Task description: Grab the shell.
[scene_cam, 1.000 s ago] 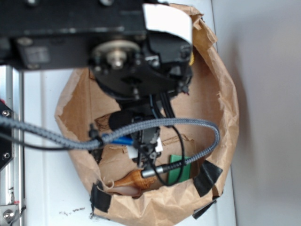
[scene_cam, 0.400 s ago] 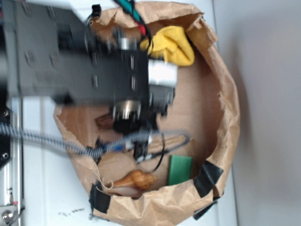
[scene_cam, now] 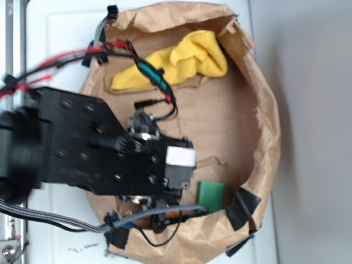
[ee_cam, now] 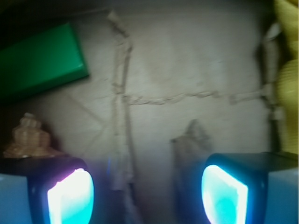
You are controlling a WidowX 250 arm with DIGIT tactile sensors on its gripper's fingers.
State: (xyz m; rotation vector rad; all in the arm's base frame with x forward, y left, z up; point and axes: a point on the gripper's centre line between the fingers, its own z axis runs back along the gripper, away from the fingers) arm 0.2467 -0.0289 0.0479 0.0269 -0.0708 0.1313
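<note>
In the wrist view the shell [ee_cam: 29,138] is a tan, ribbed, glossy lump at the left edge. It lies on the brown paper just beyond my left fingertip [ee_cam: 70,196] and outside the gap. My gripper [ee_cam: 147,192] is open, its two glowing pads wide apart with only creased paper between them. In the exterior view my black arm [scene_cam: 110,159] lies over the lower left of the paper bag [scene_cam: 264,137] and hides the shell and the fingers.
A green block [scene_cam: 210,197] [ee_cam: 39,60] lies beside the shell near the bag's front wall. A yellow cloth [scene_cam: 181,60] [ee_cam: 287,74] lies at the far side. The bag's crumpled walls ring the floor, with black tape [scene_cam: 242,208] at the front.
The arm has swung from the top of the picture down to the lower left. That uncovers the yellow cloth and covers the shell in the exterior view.
</note>
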